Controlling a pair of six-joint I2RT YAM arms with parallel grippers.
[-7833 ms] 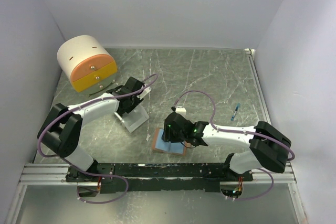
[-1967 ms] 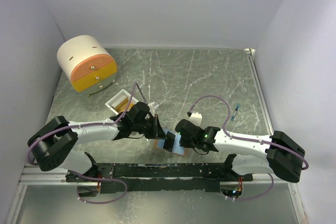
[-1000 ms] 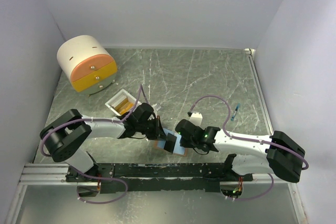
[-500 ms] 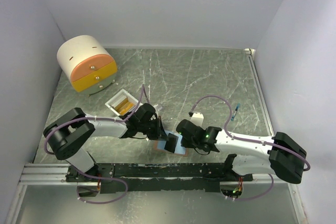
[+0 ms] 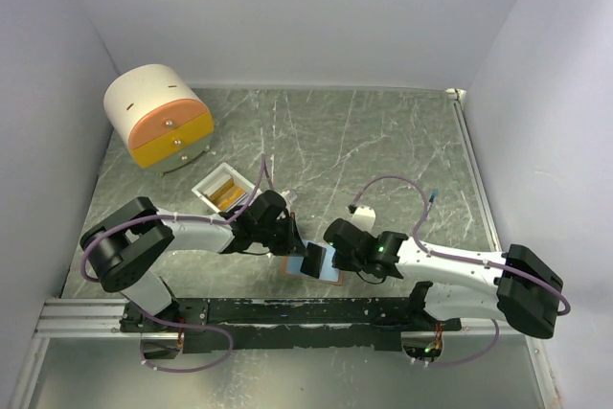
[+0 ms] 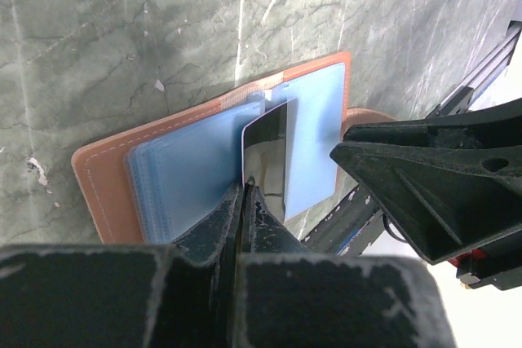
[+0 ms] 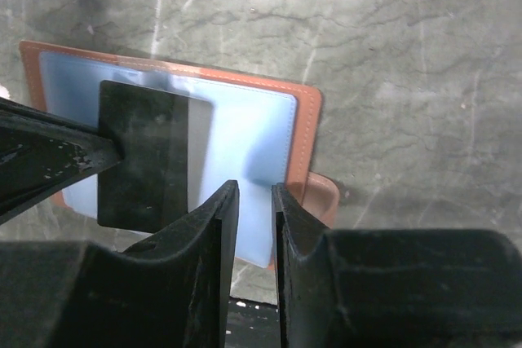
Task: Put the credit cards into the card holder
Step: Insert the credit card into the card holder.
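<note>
The card holder lies open near the front edge, salmon-brown outside, pale blue pockets inside. My left gripper is shut on the edge of a dark credit card, holding it over the blue pockets; in the right wrist view the card covers the holder's left half. My right gripper hovers over the holder's right half, its fingers a narrow gap apart with nothing between them. More credit cards, yellow and orange, stand in a small white box.
A round cream-and-orange drawer unit stands at the back left. A small blue object lies at the right. The black rail with the arm bases runs just in front of the holder. The holder's snap tab sticks out on its right.
My left gripper carried the dark card from the white box to the holder and edged slightly right over the last second. The right gripper barely shifted.
</note>
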